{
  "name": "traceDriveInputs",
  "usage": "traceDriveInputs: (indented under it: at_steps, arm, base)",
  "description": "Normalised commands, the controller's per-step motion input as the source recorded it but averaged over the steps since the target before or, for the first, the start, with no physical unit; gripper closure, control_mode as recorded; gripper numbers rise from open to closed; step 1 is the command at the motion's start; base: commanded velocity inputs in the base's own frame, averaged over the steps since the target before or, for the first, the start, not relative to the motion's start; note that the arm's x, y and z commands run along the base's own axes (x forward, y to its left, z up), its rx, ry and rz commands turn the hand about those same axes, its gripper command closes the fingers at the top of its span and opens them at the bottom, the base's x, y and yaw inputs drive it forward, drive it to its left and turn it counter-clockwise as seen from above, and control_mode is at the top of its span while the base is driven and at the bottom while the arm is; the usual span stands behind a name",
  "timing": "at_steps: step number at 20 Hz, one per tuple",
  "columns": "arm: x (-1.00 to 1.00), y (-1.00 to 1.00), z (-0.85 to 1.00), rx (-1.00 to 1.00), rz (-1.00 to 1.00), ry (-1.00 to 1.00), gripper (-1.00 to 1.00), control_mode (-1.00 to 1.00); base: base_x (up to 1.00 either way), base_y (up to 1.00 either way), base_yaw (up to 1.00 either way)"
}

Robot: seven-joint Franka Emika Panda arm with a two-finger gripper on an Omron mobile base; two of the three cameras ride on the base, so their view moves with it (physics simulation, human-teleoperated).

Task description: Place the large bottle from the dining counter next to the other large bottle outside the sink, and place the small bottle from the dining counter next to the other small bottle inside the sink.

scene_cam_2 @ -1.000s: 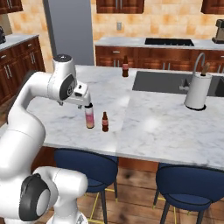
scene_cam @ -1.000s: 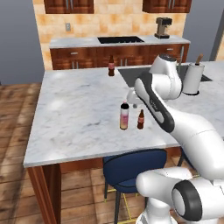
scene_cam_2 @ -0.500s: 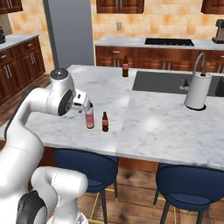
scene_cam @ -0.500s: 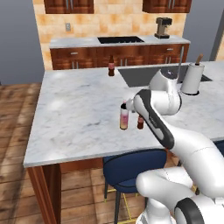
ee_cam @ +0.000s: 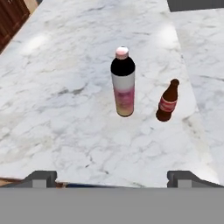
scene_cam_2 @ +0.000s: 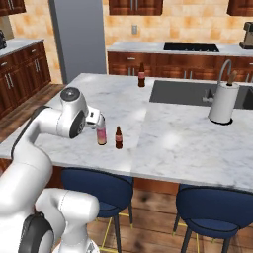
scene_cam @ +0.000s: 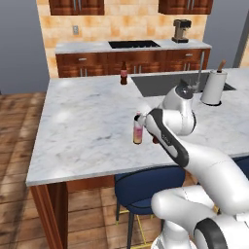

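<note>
Claw (ee_cam: 112, 177) hangs spread apart and empty above the near edge of the marble bench (scene_cam: 82, 121), fingertips (ee_cam: 41, 177) wide on both sides of the tall pink bottle (ee_cam: 123, 83). That bottle stands upright on the bench, just beside the slender brown bottle (ee_cam: 168, 101). The larger brown bottle (scene_cam_2: 141, 76) stands well apart, near the sink (scene_cam_2: 183, 93).
</note>
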Motion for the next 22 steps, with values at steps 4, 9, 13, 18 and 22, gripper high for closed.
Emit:
traceDriveInputs:
  at_steps: [4, 9, 13, 18, 22]
  arm:
    - [0.27, 0.00, -0.04, 0.00, 0.00, -0.06, -1.00, -1.00]
    - [0.35, 0.00, -0.06, 0.00, 0.00, -0.01, -1.00, -1.00]
    - [0.36, 0.00, -0.05, -0.01, 0.00, 0.00, -1.00, -1.00]
    - [0.35, 0.00, -0.02, -0.02, 0.00, 0.00, -1.00, -1.00]
    - [0.35, 0.00, -0.14, -0.02, 0.00, 0.00, -1.00, -1.00]
  base:
    - [0.00, 0.00, 0.00]
    - [0.00, 0.00, 0.00]
    - [0.00, 0.00, 0.00]
    - [0.00, 0.00, 0.00]
    - [0.00, 0.00, 0.00]
